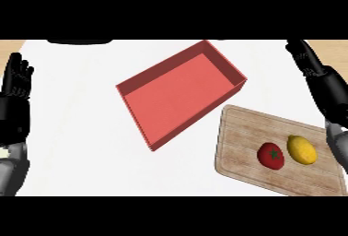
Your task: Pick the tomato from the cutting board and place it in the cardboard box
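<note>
Box [178, 99] dead centre, board [245, 138] nearer and right.
Tomato [270, 155] and lemon [302, 150] side by side on board, tomato left.

A red box [176, 99] sits open and tilted on the white counter [75, 138], one corner pointing far, near the middle. To its right and nearer lies a wooden board [238, 138], its far-left corner just beside the box's right wall. On the board a tomato [270, 156] and a lemon [302, 149] lie side by side, the tomato on the left. The left hand [15, 80] rests open at the left edge, fingers up. The right hand [309, 60] rests open at the far right edge.
</note>
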Tool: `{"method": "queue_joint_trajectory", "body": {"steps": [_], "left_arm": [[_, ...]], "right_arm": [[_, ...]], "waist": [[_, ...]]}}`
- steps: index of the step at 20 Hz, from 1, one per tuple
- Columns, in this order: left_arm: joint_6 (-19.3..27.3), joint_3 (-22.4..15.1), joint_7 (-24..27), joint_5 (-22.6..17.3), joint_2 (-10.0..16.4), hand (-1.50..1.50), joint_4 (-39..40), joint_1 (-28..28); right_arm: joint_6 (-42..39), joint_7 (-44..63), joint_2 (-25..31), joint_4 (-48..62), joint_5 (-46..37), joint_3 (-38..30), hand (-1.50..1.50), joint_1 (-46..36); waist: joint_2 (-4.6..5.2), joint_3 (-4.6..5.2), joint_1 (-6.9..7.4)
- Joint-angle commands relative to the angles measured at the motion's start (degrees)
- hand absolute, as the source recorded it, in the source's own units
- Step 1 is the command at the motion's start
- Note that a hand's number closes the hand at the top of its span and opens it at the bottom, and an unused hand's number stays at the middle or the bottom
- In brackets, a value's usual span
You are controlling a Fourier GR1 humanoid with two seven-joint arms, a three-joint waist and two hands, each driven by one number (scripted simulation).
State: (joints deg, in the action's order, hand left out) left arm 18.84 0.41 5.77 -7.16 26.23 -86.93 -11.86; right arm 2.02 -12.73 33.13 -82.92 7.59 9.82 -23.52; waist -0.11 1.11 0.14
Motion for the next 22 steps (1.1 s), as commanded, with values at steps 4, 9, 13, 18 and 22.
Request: {"method": "queue_joint_trajectory", "body": {"steps": [4, 9, 13, 18, 22], "left_arm": [[-6.4, -7.6, -2.3, 0.4, -0.9, 0.00, -0.8, 1.9], [-9.7, -11.8, -3.3, -0.6, -2.8, 0.00, -0.6, 3.2], [-12.0, -14.5, -5.5, -0.9, -3.2, 0.00, -0.8, 2.6], [-14.1, -16.6, -6.0, -0.9, -3.4, 0.00, -1.3, 2.9], [-14.1, -17.2, -7.3, -0.6, -3.6, 0.00, -1.5, 2.6]], "right_arm": [[20.1, 11.9, -9.1, 5.9, -0.4, -5.9, -1.50, 10.5], [29.7, 16.0, -3.0, 14.0, -13.5, -4.3, -1.50, 19.7], [41.1, 20.5, -3.7, 15.8, -25.7, 0.8, -1.50, 25.8], [47.1, 31.7, -2.1, 12.2, -37.4, 4.8, -1.50, 29.1], [44.9, 40.9, -3.5, 8.4, -43.1, 7.9, -1.50, 31.4]], "waist": [[0.06, -1.17, -5.68], [1.78, -0.03, -9.59], [0.54, -0.22, -6.77], [-0.28, 0.07, -4.31], [-0.34, 0.22, -3.46]]}}
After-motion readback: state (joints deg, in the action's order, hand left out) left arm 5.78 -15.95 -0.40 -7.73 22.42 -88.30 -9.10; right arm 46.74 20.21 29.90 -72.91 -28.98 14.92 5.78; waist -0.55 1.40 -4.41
